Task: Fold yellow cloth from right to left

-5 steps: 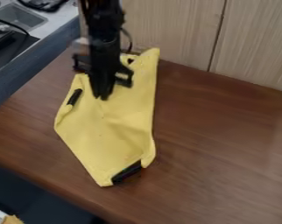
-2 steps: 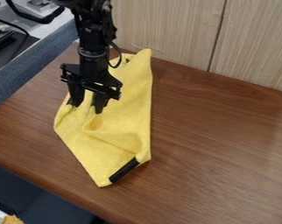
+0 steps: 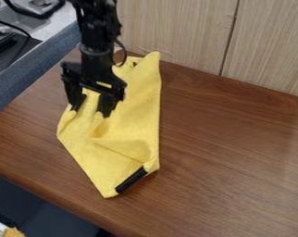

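Cloth (image 3: 130, 150) lies on the table (image 3: 232, 139), its long axis running from the far end by the wall panel (image 3: 176, 34) to the near end, where a black strip (image 3: 132, 179) shows at the lower corner. My gripper (image 3: 90, 111) is over its left side, in the far half, with the fingers spread wide and nothing clamped; whether the tips press on the fabric I can't tell. What matters now is that most of the cloth lies to the right of me and towards the near end, with a raised crease (image 3: 98, 131) just beside my right-hand finger. I judge the right-to-left fold nearly done. Going straight up with the fingers wide should leave it lying; dragging sideways could catch that crease and pull the layer askew.
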{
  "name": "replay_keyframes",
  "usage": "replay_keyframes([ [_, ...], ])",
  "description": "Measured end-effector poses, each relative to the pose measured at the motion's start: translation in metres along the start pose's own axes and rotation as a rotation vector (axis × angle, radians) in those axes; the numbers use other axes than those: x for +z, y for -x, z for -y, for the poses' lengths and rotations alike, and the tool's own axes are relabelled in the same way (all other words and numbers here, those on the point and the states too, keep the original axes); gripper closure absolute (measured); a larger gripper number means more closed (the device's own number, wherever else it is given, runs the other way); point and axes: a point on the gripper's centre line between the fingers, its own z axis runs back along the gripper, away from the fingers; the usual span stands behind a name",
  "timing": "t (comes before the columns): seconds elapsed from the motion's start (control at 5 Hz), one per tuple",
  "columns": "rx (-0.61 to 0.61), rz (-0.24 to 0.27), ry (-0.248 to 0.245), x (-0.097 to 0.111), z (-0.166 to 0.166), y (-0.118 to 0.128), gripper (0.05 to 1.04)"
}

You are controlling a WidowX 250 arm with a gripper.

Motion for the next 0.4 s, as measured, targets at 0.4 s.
replay_keyframes([
  [0.4, -0.029, 0.100, -0.038, 0.042, -0.003, -0.004, 0.078],
])
